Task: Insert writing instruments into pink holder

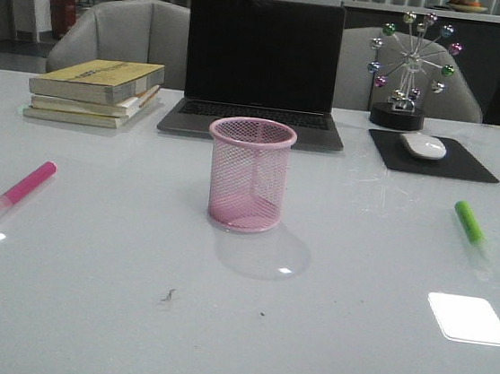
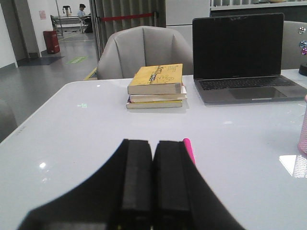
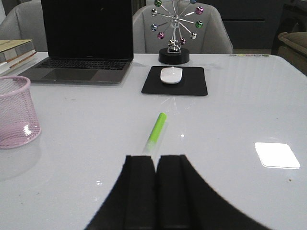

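Both the left gripper (image 2: 152,184) and right gripper (image 3: 154,191) are pressed together and empty, each lined up behind its marker, pink (image 1: 18,191) left and green (image 1: 469,222) right of the empty pink holder (image 1: 248,174).

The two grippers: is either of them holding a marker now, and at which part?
Nothing is held. The left gripper and right gripper are shut and empty; the pink marker and green marker lie on the table.

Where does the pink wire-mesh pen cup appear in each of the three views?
Front view: the pink wire-mesh pen cup stands upright at the table's centre, before the dark open laptop.
Left wrist view: only a sliver of it shows at the right edge.
Right wrist view: it is at the left edge, partly cut off.
Shared landmark: the laptop, behind the cup in every view.
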Available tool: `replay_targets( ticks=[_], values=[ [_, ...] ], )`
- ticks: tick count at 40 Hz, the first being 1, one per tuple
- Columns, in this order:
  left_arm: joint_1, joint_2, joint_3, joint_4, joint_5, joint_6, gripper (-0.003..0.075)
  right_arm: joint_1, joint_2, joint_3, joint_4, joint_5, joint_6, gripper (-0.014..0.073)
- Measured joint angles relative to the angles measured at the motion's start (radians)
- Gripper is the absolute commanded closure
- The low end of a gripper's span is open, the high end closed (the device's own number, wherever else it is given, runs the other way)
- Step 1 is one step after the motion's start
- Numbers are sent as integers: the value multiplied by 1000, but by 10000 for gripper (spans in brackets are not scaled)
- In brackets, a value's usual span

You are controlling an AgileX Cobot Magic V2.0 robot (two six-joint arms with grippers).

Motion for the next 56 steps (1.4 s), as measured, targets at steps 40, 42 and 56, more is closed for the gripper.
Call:
replay_targets(
  ticks=[40,42,56],
  values=[
    [0,0,0,0,0,0,629,0,0,0,0,-7,0,566],
    [0,0,0,0,0,0,629,0,0,0,0,-14,0,566],
    [0,0,0,-25,-48,0,629,2,0,0,20,-138,0,566]
  ],
)
